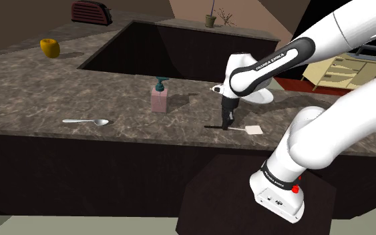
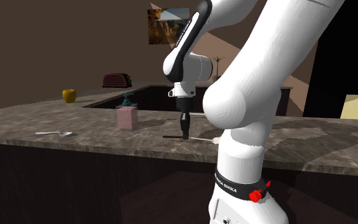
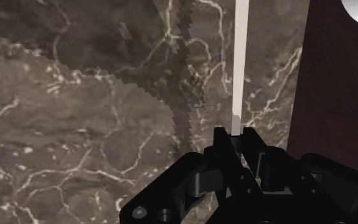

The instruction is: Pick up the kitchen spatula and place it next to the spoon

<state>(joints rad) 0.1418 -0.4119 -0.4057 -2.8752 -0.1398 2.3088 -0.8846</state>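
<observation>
Your black two-fingered hand points straight down at the surface, fingers drawn narrow and pinched on the thin pale handle of the spatula. In the wrist view the handle runs straight away from between the fingertips. The spatula lies flat on the surface with no gap showing beneath it, and its small, flat, squarish white blade sits just beyond the hand toward the shoulder view's right. It rests close to the surface's front edge. The step in hand looks like the grasp itself: closed on the handle, not yet lifted. The next move likely calls for a straight, level lift. The grip sits near the middle of a long, thin tool, so the blade end may droop or swing. After that comes a carry across the surface toward the shoulder view's left. The surface is dark brown stone, polished and veined with pale streaks. A small pink block-shaped soap bottle with a dark teal pump stands between the hand and the goal, so the carry should pass in front of it. The spoon, slim and shiny grey, lies well apart from the spatula near the same front edge, its bowl pointing toward the bottle.
</observation>
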